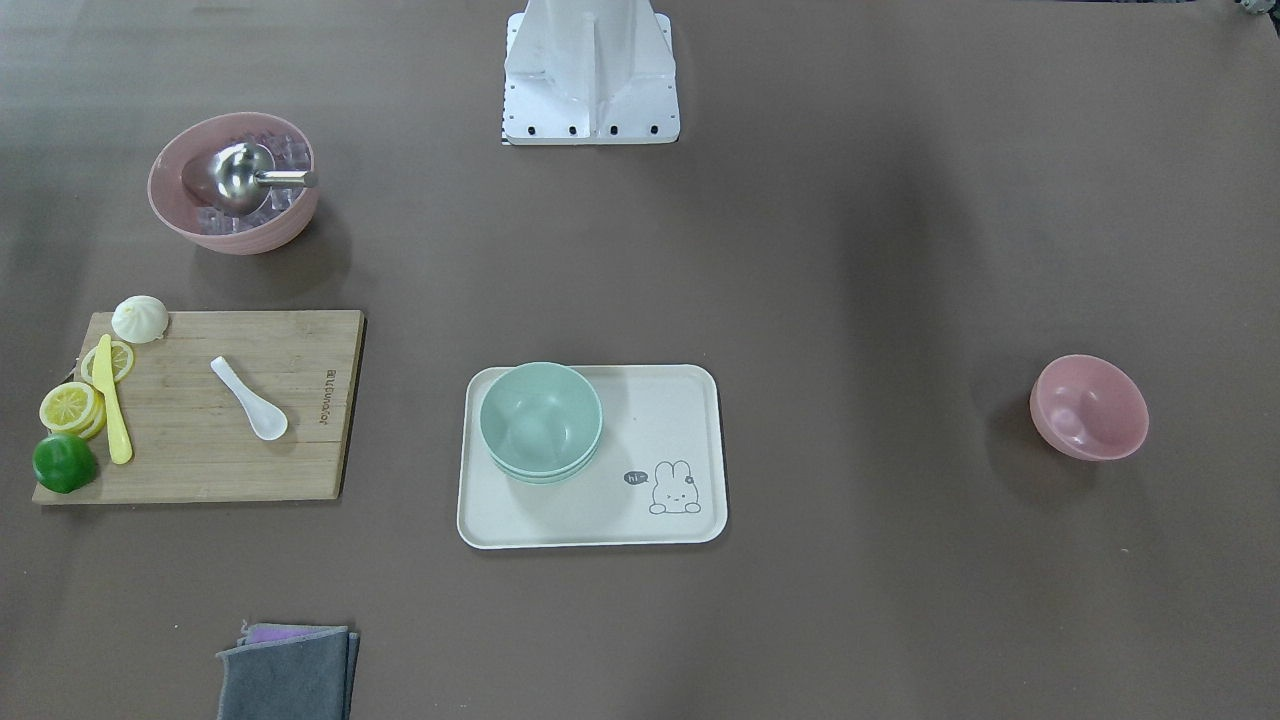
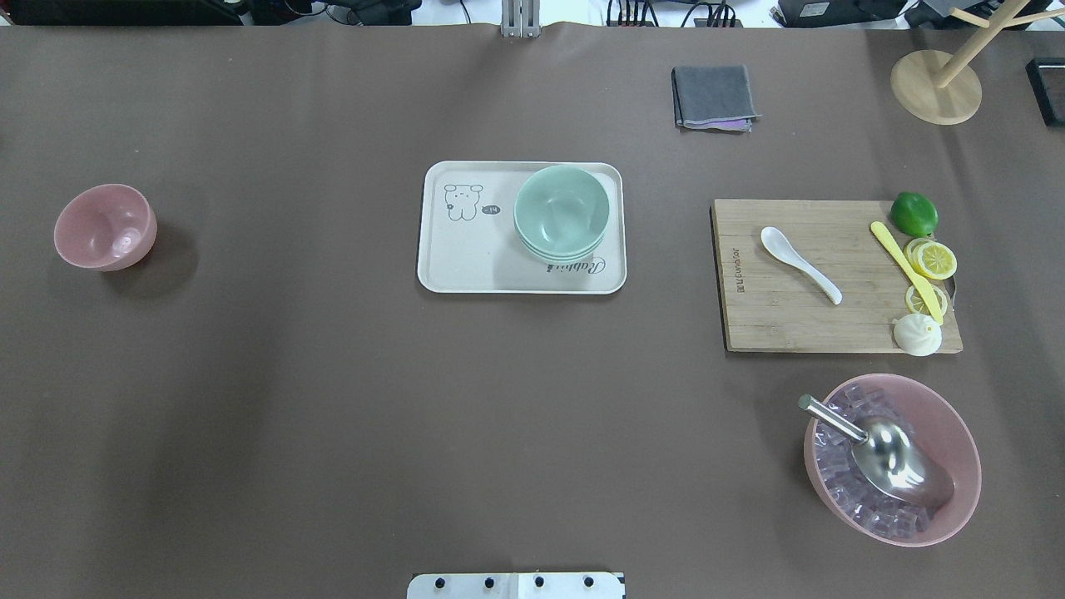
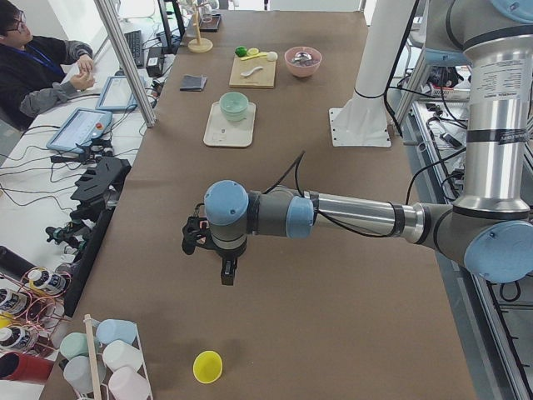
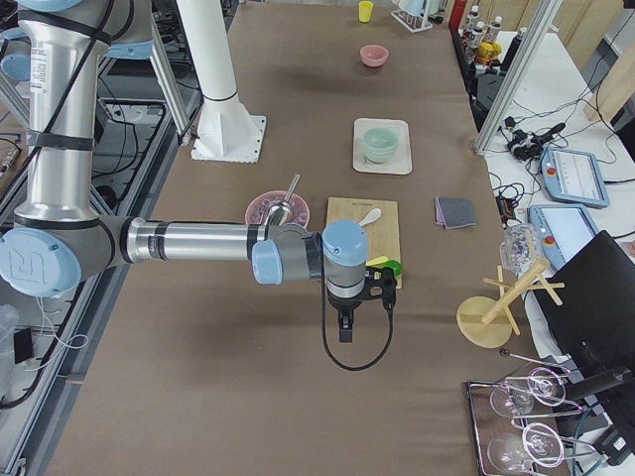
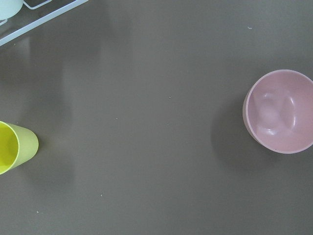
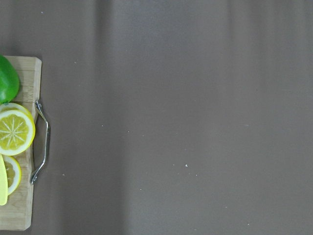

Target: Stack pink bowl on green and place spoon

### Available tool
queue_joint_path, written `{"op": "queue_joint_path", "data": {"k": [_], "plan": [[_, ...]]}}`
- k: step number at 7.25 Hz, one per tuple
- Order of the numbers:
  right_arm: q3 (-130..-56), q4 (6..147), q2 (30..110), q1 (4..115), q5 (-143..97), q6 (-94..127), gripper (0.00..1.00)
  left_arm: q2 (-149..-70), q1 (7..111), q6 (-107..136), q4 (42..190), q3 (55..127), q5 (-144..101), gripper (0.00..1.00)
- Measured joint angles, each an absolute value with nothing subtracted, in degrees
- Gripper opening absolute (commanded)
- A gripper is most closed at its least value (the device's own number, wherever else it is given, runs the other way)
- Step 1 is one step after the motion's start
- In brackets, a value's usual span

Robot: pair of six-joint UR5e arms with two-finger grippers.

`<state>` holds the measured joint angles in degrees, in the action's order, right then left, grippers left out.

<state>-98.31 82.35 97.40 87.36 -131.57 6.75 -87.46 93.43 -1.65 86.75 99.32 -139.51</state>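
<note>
The small pink bowl (image 1: 1088, 407) (image 2: 106, 226) stands upright and alone on the brown table, at the right edge of the left wrist view (image 5: 279, 111). The mint-green bowl (image 1: 541, 418) (image 2: 562, 210) sits nested on another like it on the cream tray (image 1: 680, 400). On the wooden cutting board (image 2: 832, 324) lies the white spoon (image 1: 250, 398) (image 2: 799, 264). My left gripper (image 3: 226, 279) hangs above bare table short of the pink bowl. My right gripper (image 4: 344, 335) hangs just off the board's lime end. For both, I cannot tell open or shut.
The board also carries a lime (image 2: 913, 214), lemon slices (image 2: 933, 259), a yellow knife (image 2: 907, 272) and a bun (image 2: 917, 334). A larger pink bowl (image 2: 957, 433) holds ice cubes and a steel scoop (image 2: 890, 456). A grey cloth (image 2: 714, 97), a yellow cup (image 5: 12, 147) and a seated person (image 3: 42, 71) are around.
</note>
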Motion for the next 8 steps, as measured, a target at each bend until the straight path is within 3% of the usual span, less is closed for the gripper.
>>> {"op": "queue_joint_path", "data": {"k": [6,8], "plan": [[-100.82,81.70,95.29,87.25,-136.67,7.12,1.00,-88.50,93.36,-1.80,88.75,99.30,-139.53,0.99],[-102.20,81.72,92.52,86.56,-136.95,10.81,0.99,-92.00,92.40,-1.36,91.48,95.13,-140.34,0.99]]}}
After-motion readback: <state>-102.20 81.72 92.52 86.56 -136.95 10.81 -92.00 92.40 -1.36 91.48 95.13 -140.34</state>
